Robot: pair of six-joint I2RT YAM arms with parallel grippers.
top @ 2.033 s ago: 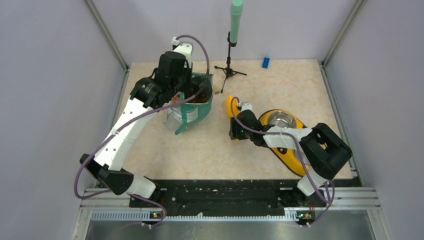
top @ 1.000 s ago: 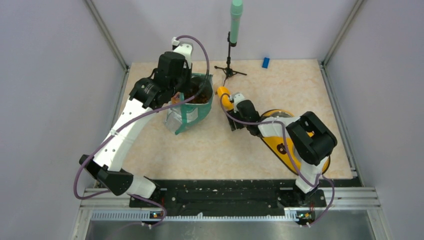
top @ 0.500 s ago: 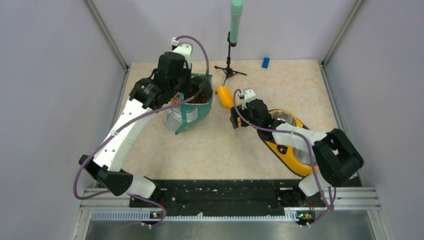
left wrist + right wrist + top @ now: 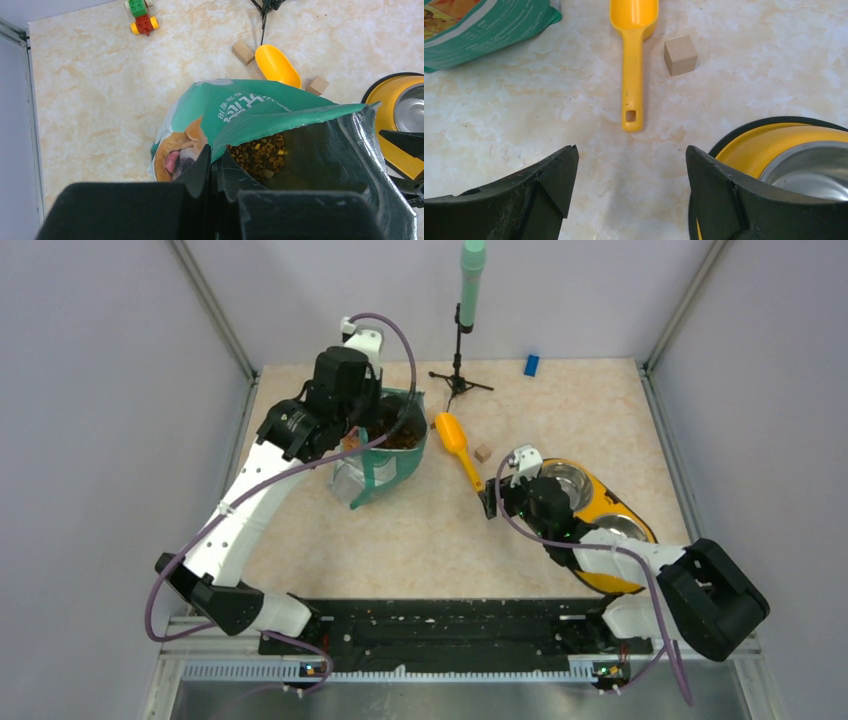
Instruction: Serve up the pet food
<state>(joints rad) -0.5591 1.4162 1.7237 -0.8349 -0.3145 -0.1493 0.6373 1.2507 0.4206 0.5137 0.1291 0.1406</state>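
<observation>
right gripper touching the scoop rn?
Apart. The right wrist view shows the right gripper open, with bare table between its fingers and the end of the scoop handle.

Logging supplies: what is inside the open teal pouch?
Brown kibble shows through the open mouth of the pouch. How deep it goes is hidden by the pouch wall and the left gripper.

Kibble in the pouch — scoop right of it, feeder further right.
</observation>
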